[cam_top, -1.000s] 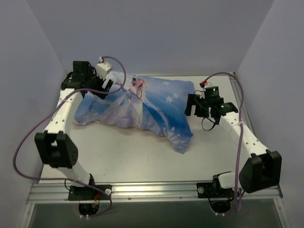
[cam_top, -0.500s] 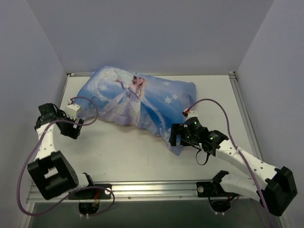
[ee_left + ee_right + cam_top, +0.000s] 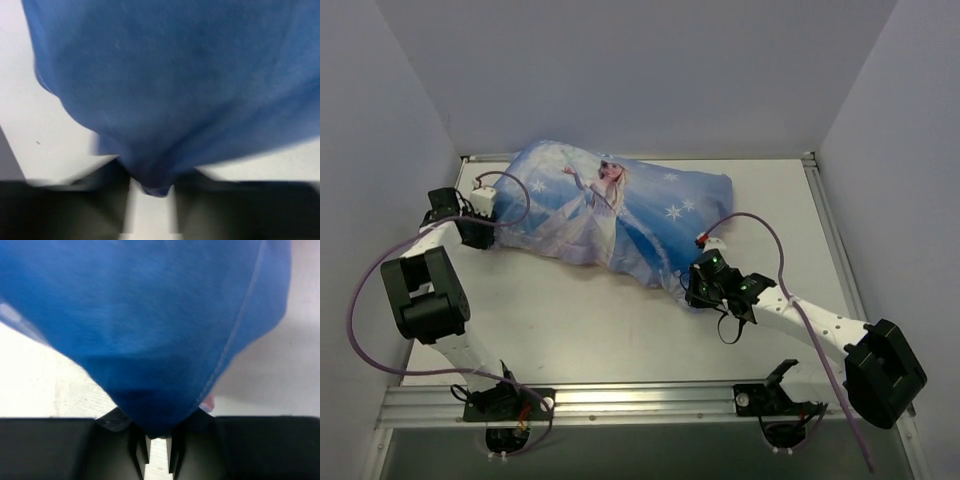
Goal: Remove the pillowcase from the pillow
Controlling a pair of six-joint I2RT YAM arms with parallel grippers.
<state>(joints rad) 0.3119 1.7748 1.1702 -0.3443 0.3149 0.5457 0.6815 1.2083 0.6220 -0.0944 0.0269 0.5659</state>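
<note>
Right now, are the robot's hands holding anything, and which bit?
The right gripper pinches the pillowcase by its near right corner. The left gripper has the left end's fabric between its jaws; whether it grips cannot be told.

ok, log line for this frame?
stage: grasp | left gripper: at pillowcase left end, fabric in jaws, grip unclear | right gripper: shut on pillowcase near corner | pillow: no part showing
</note>
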